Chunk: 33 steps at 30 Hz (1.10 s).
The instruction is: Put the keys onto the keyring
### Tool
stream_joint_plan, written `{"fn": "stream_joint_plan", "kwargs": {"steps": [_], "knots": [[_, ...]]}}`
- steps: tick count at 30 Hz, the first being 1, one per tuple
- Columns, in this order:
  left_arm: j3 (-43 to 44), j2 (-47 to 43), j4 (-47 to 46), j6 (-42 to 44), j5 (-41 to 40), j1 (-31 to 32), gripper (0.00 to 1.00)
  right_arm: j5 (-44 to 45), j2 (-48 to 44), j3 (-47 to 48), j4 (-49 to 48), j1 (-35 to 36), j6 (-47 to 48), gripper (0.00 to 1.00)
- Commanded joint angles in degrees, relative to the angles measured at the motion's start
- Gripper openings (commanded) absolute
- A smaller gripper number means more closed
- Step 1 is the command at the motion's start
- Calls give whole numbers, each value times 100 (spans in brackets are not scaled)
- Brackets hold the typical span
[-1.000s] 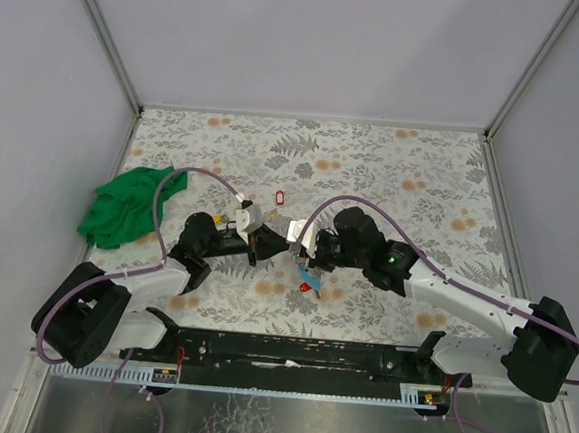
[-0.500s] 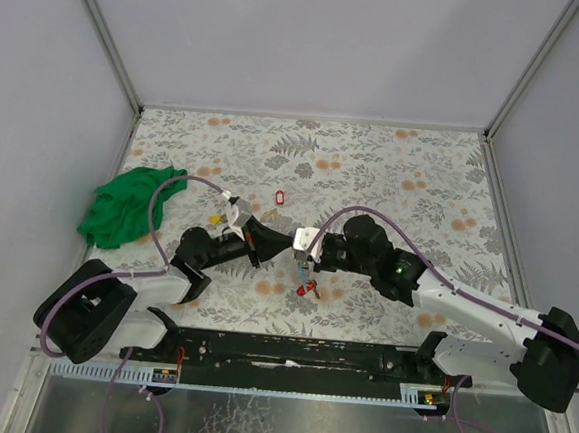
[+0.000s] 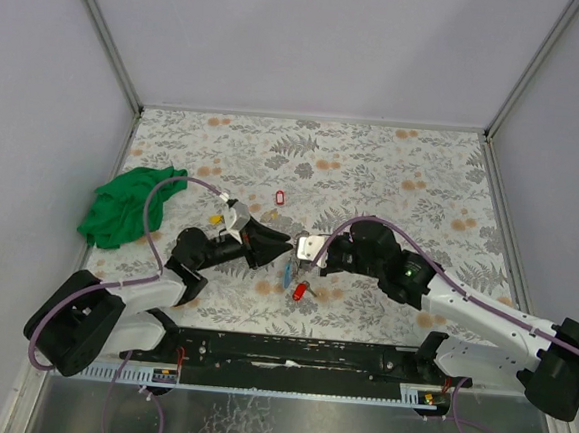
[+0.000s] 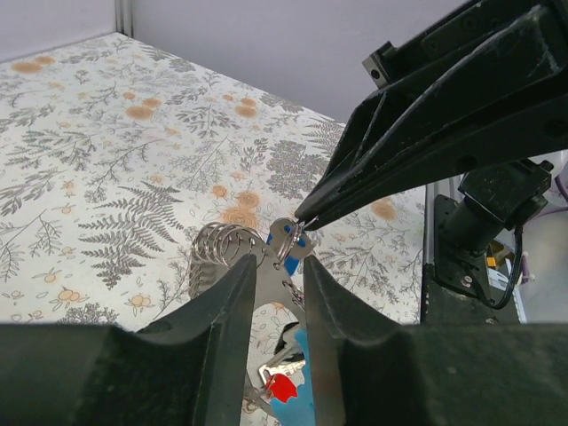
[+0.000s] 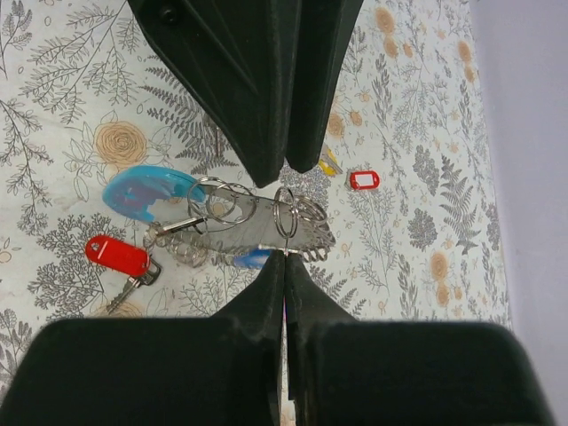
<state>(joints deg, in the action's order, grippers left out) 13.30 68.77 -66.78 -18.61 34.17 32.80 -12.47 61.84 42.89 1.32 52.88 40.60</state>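
Observation:
A flat metal plate (image 5: 253,229) carries several split rings. A blue-tagged key (image 5: 142,191) and a red-tagged key (image 5: 118,256) hang from its left end. My right gripper (image 5: 286,257) is shut on one ring of this keyring (image 5: 286,213). My left gripper (image 4: 280,259) faces it, jaws slightly open, with the plate's edge showing in the gap just past the tips. From above, both grippers meet at mid-table, left gripper (image 3: 285,243) and right gripper (image 3: 304,248), with the tagged keys (image 3: 294,282) below them. Another red-tagged key (image 3: 279,196) lies alone farther back.
A crumpled green cloth (image 3: 128,204) lies at the table's left edge. A small yellow piece (image 3: 215,214) sits beside the left arm's cable. Grey walls close the table on three sides.
The left gripper's jaws have parted a little. Both arms shifted slightly. The keyring's red and blue tags moved a little to the left.

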Motion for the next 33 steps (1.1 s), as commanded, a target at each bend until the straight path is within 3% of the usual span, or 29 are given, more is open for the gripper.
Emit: {"fn": "stream_joint_plan", "kwargs": {"steps": [1,9,23,33], "knots": [[269,-227,583,646,335,-1,30,53,-107,516,391,69,411,0],[556,-369,1341,1450,758,-1,35,-162,-43,848,872,65,653,0],[960,35,1299,1730,1291,-1,40,-447,-7,962,993,69,759,0],[1140,219,1319,1750,1667,25,27,-510,16,986,999,71,783,0]]}}
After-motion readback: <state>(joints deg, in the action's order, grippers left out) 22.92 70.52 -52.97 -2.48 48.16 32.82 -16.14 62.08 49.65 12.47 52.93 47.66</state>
